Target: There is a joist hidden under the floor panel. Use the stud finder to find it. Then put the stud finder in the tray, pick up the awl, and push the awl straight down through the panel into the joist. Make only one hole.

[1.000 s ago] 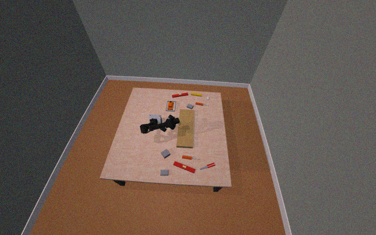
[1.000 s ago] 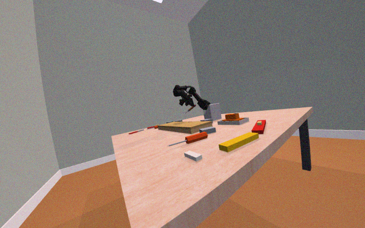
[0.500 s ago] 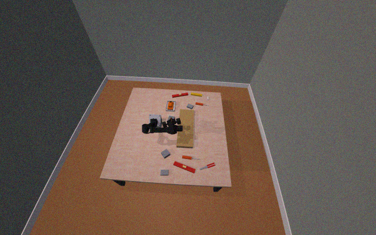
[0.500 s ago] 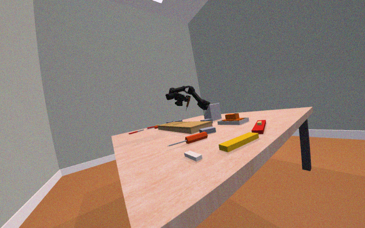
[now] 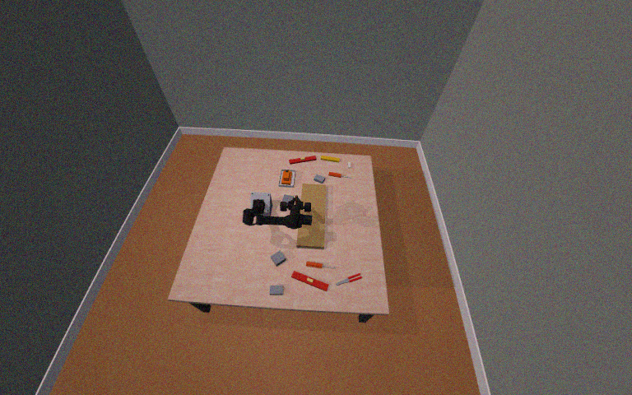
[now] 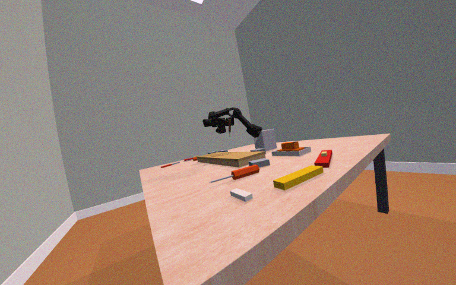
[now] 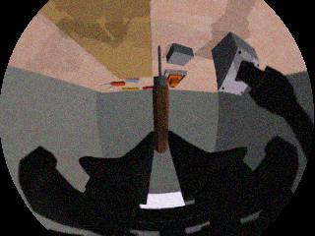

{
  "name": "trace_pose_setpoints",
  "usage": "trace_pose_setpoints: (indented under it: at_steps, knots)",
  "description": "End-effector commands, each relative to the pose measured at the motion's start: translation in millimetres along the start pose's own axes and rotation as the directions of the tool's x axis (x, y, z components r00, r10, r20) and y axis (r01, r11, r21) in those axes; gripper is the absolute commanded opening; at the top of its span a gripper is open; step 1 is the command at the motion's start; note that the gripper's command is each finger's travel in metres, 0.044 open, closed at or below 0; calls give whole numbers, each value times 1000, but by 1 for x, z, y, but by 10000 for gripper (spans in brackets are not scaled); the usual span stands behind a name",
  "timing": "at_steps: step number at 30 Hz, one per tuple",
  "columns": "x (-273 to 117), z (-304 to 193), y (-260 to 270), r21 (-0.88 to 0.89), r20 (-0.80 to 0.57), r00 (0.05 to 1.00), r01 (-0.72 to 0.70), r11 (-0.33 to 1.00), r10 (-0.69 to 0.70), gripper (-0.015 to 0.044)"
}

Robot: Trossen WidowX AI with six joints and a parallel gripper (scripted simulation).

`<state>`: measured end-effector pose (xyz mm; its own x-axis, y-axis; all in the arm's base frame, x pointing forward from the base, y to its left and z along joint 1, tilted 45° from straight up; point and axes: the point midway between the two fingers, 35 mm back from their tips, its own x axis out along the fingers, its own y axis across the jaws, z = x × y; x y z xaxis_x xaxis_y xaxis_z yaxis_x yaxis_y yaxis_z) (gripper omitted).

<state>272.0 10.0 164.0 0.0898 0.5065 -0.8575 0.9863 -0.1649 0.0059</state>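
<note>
Gripping the brown-handled awl (image 6: 229, 124) (image 7: 160, 113), the gripper (image 5: 295, 201) (image 6: 229, 121) (image 7: 160, 134) has its fingers closed on the handle, and the awl hangs upright in the exterior view, its metal tip pointing down, above the level of the panel and apart from it.

From left to right in the top view, the arm's light grey base (image 5: 266, 196) (image 6: 269, 139) (image 7: 227, 69) comes first. Near the table's lower edge lies one grey block (image 5: 276, 290), with a turned grey block (image 5: 278, 257) above it. The tray (image 5: 280, 184) (image 6: 292, 153) sits on the table's upper half, and the orange stud finder (image 5: 286, 177) (image 6: 290, 145) (image 7: 174, 80) rests in it. A third grey block (image 5: 286, 198) (image 7: 179, 54) is partly covered by the arm.

Next come a red level (image 5: 302, 160) (image 6: 323, 158) near the top edge and a larger red level (image 5: 309, 281) near the bottom. Between them lies the tan floor panel (image 5: 311, 239) (image 6: 231, 157) (image 7: 113, 39), with an orange-handled screwdriver (image 5: 313, 264) below it and a small grey block (image 5: 318, 178) (image 6: 259, 162) just beyond its upper end.

Farther right are a yellow bar (image 5: 329, 159) (image 6: 298, 177) (image 7: 131, 88), another orange-handled screwdriver (image 5: 335, 174) (image 6: 245, 171) (image 7: 118, 84), red-handled pliers (image 5: 352, 276) and a small white block (image 5: 349, 164) (image 6: 241, 195).
</note>
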Motion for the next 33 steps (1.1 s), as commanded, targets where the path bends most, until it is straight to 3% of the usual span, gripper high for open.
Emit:
trace_pose_setpoints:
  at_steps: [1, 28, 33]
  knots:
    - [19, 1, 16, 5, 7, 1000, 6, 1000, -6, 0]
    - [184, -3, 102, 19, 23, 999, -22, 1000, 22, 0]
    - [194, -4, 104, 21, 22, 999, -25, 999, 24, 0]
